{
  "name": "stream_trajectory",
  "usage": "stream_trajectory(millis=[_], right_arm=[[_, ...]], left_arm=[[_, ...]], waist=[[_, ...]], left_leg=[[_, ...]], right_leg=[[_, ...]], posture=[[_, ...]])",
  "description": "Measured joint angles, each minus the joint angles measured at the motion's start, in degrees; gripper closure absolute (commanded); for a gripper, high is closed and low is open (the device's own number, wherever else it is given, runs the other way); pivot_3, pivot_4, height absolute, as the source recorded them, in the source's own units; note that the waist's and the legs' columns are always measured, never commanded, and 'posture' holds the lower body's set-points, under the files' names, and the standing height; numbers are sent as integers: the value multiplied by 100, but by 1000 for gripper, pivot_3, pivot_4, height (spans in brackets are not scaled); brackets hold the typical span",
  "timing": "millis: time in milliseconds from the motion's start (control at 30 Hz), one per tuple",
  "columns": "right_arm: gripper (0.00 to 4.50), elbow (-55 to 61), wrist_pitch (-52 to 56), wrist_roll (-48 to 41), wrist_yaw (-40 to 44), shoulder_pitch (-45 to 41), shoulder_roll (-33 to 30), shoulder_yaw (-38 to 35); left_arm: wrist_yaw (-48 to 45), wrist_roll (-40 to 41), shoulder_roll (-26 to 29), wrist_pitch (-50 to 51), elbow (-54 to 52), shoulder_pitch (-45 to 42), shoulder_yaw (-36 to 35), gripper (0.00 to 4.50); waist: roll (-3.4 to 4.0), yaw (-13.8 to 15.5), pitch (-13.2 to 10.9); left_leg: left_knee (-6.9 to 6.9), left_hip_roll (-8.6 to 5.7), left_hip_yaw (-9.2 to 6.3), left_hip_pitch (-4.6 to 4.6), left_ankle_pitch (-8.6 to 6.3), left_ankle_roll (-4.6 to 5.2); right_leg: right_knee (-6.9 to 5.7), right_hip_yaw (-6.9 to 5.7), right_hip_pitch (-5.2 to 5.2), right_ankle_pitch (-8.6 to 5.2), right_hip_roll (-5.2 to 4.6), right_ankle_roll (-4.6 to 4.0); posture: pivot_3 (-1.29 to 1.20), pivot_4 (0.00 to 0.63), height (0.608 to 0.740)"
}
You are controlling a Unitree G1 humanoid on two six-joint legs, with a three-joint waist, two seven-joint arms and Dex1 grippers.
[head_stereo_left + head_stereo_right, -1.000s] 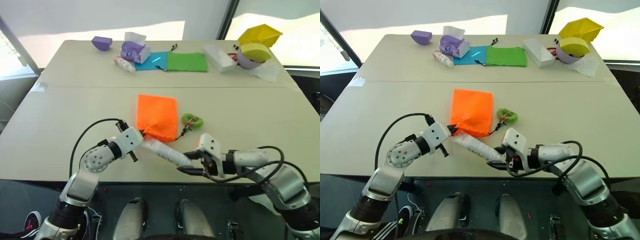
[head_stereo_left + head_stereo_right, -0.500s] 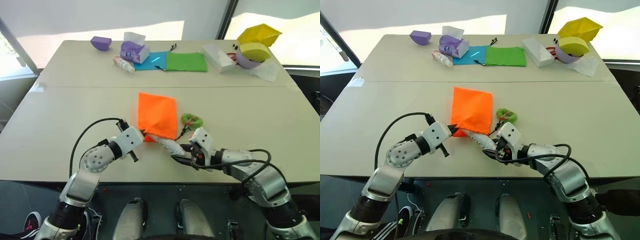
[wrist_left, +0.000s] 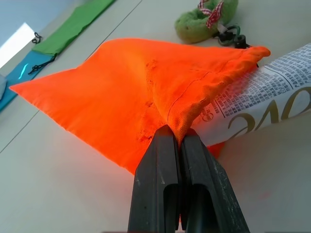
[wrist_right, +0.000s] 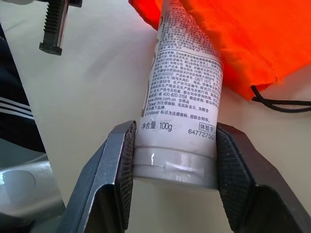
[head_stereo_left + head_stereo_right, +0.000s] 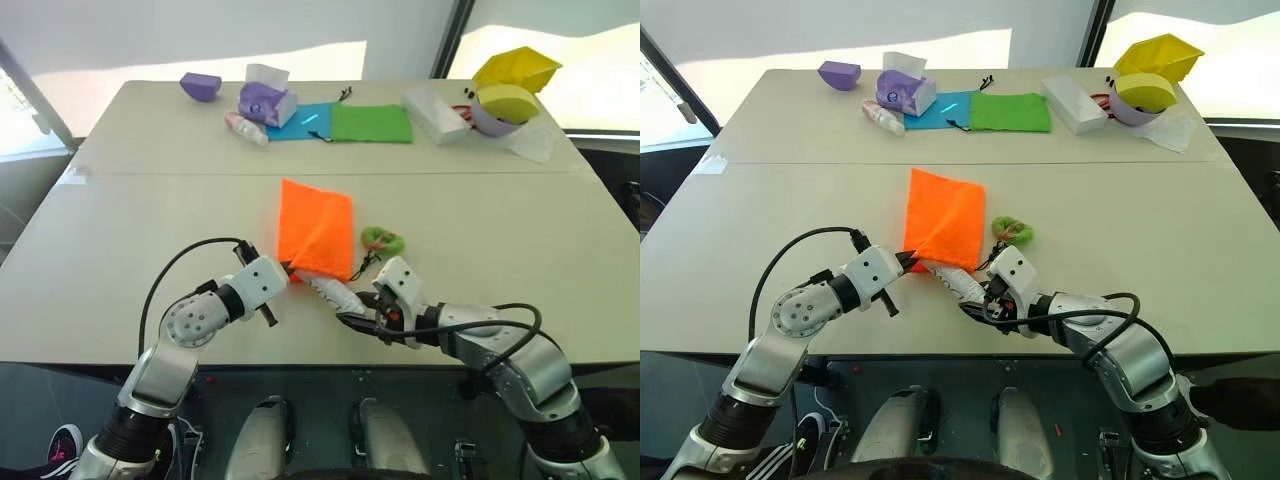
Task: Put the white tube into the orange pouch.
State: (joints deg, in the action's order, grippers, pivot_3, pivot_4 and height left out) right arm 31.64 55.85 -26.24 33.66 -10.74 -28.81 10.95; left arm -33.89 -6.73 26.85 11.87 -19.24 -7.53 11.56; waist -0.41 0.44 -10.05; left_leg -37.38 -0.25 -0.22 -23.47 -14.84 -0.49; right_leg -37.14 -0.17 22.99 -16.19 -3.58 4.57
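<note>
Now, with left gripper (image 3: 176, 141) pinched shut on the mouth hem of the bright orange fabric drawstring pouch (image 5: 315, 228), and right gripper (image 4: 174, 160) clamping the small white printed plastic tube (image 4: 182, 116) by its cap end, half inside, push straight along the pouch.

bare table (image 5: 520, 230) right, clutter (image 5: 265, 105) far edge

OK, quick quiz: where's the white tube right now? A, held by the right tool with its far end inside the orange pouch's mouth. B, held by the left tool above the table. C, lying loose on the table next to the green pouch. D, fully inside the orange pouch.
A: the right tool clamps the tube at its cap end, its far end inside the orange pouch.
</note>
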Motion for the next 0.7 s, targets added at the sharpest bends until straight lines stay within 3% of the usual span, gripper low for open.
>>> stream_trajectory(millis=[500, 700], right_arm=[[2739, -723, -147, 320, -631, -444, 962, 142], [2739, -442, 200, 112, -693, -239, 757, -157]], left_arm=[[-65, 3, 8, 6, 0, 7, -27, 4500], [-68, 2, 7, 10, -3, 93, -16, 4500]], waist=[[0, -1, 0], [0, 26, 0]], left_leg=[[1, -1, 2, 0, 0, 0], [1, -1, 1, 0, 0, 0]], right_leg=[[-3, 0, 2, 2, 3, 3], [-2, 0, 1, 1, 2, 2]], posture=[[0, 150, 740], [0, 150, 740]])
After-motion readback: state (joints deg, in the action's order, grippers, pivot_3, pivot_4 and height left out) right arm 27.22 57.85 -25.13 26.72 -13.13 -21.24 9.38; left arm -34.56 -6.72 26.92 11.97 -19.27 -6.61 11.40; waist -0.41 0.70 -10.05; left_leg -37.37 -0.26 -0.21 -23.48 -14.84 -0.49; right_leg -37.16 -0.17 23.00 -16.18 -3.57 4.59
